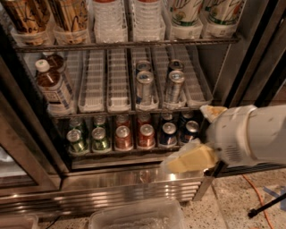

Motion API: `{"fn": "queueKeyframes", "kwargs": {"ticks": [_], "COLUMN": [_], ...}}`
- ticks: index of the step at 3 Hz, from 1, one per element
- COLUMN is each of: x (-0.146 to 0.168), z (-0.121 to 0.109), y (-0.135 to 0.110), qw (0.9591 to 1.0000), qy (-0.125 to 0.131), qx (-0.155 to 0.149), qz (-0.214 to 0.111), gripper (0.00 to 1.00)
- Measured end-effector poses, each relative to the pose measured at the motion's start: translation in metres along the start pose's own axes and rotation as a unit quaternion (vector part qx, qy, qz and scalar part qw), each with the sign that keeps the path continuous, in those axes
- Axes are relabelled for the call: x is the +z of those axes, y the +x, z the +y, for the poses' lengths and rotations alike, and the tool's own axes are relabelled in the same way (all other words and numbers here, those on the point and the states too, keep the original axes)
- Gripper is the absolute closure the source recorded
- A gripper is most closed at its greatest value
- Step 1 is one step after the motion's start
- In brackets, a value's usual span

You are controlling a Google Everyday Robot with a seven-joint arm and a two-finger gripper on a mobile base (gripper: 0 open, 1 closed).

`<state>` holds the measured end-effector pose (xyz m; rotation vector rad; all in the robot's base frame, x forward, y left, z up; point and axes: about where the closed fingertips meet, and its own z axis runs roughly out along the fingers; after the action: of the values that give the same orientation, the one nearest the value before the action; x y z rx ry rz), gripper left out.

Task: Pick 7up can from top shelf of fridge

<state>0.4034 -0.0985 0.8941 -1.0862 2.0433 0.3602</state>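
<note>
The fridge (134, 190) stands open, with a ribbed steel base. Its top shelf (125, 44) is a dark wire rack that holds clear bins. Two white cans with green lettering stand at its right end. I take the left one for the 7up can (185, 11); its top is cut off by the frame edge. Clear bottles (107, 15) and brown tall cans (71, 13) stand to its left. My gripper (181, 163), yellowish at the end of a white arm (252, 134), hangs low before the bottom row of cans, far below the top shelf.
The middle rack has white slotted lanes with blue-silver cans (145, 87) and brown bottles (51, 87). The bottom row holds small green (78, 139), red (124, 136) and blue cans (169, 133). A clear plastic tub (134, 217) and an orange cable (259, 192) lie on the floor.
</note>
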Motion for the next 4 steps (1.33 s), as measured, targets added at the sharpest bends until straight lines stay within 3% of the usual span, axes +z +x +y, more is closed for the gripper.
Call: {"fn": "queueKeyframes", "kwargs": {"ticks": [1,2,3,4], "x": [0.005,0.004,0.012,0.03], "z": [-0.004,-0.004,-0.006,-0.001], "y": [0.002,-0.001,-0.003,0.0], "qw": [0.9991,0.999,0.9972,0.9916], "qy": [0.022,0.022,0.048,0.094], "qx": [0.024,0.024,0.031,0.037], "qz": [-0.028,-0.03,-0.049,-0.081], "gripper": [0.0,0.0,0.0,0.0]}}
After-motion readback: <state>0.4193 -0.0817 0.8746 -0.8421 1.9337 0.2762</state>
